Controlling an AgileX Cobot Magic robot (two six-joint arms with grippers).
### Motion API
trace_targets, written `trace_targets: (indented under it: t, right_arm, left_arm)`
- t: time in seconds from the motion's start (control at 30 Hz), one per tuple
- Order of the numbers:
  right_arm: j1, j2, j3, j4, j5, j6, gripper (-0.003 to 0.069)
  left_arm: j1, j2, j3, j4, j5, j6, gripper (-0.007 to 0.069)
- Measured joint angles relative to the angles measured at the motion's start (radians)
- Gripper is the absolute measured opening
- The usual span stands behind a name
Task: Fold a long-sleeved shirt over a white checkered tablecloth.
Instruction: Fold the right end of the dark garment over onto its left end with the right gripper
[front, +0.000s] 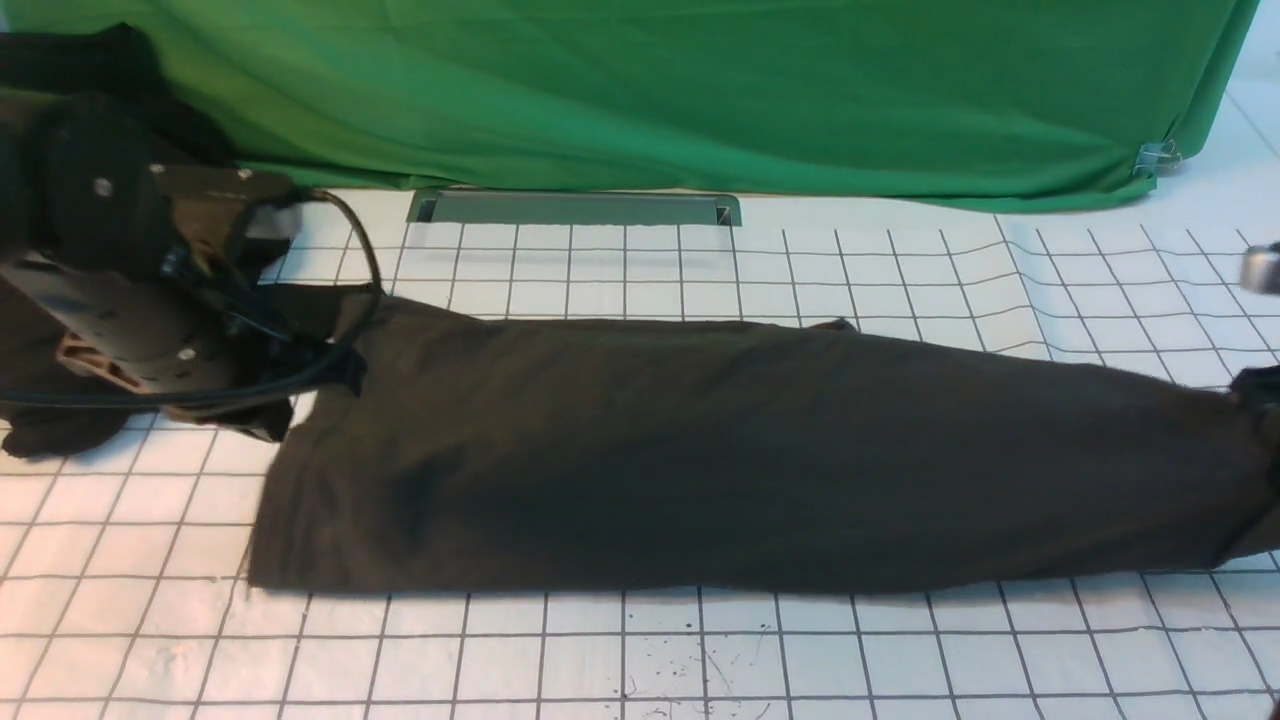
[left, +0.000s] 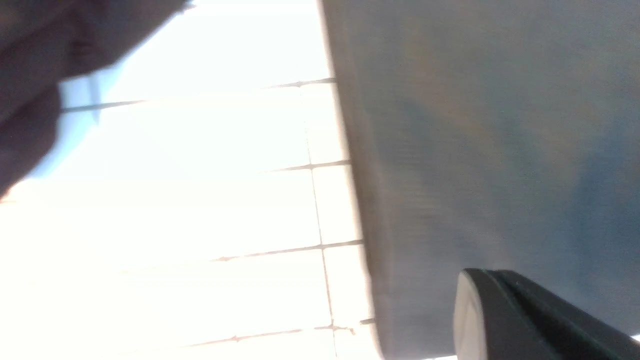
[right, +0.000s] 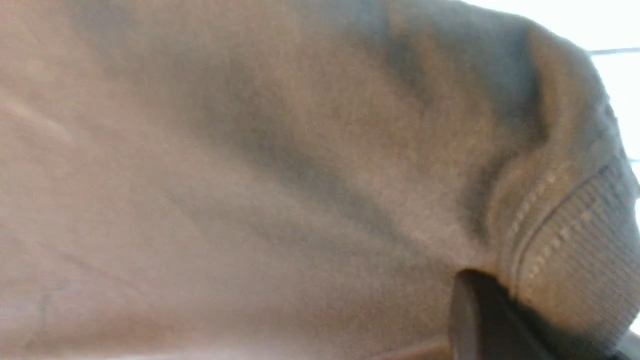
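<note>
The long-sleeved shirt (front: 700, 450), dark brown-black, lies folded into a long band across the white checkered tablecloth (front: 640, 650); no print shows. My left gripper (front: 300, 395) hovers at the band's left end. In the left wrist view only one of its fingers (left: 500, 315) shows, its pale pad bare, over the shirt (left: 475, 125) beside the cloth's straight edge. My right gripper (front: 1262, 392) sits at the frame's right edge, where the shirt tapers up to it. In the right wrist view the ribbed collar (right: 575, 260) drapes over a finger (right: 480, 320).
A shapeless black cloth heap (front: 55, 425) lies behind and under the left arm. A green backdrop cloth (front: 700, 90) hangs along the back, with a metal slot (front: 575, 208) below it and a clip (front: 1158, 155) at its right. A grey blurred part (front: 1262, 268) shows far right.
</note>
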Motion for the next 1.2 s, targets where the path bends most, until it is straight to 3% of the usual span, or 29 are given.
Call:
trace_targets:
  t: [0.2,0.33,0.47,0.5,0.53,0.8,0.97,1.2]
  right_arm:
    - [-0.006,-0.096,0.0,0.04,0.042,-0.002,0.0035]
    - [0.066,-0.171,-0.04,0.124,0.109,-0.002,0.0028]
    - [0.201,-0.215,-0.096,0.196,0.135,-0.002,0.0028]
    - [0.289,-0.223,-0.132,0.22,0.137,0.011,0.0028]
    - [0.289,-0.223,-0.132,0.222,0.137,0.011,0.0027]
    - [0.684,-0.128,-0.341,0.27,0.095,0.078,0.0027]
    - [0.825,0.028,-0.495,0.311,0.074,0.111,0.0027]
    - [0.937,0.263,-0.714,0.347,0.011,0.164,0.0027]
  left_arm:
    - [0.073,-0.041,0.0,-0.017,0.01,0.0,-0.0006]
    - [0.108,-0.045,0.002,-0.052,0.012,0.02,-0.0006]
    - [0.108,-0.047,0.002,-0.064,0.011,0.026,-0.0006]
    - [0.108,-0.047,0.002,-0.07,0.007,0.027,-0.0006]
    - [0.108,-0.047,0.002,-0.072,0.007,0.027,-0.0006]
    - [0.134,-0.048,0.002,-0.095,0.005,0.021,-0.0006]
    - [0.244,-0.048,0.002,-0.19,0.013,0.056,-0.0006]
    - [0.372,-0.048,0.002,-0.342,0.048,0.178,-0.0005]
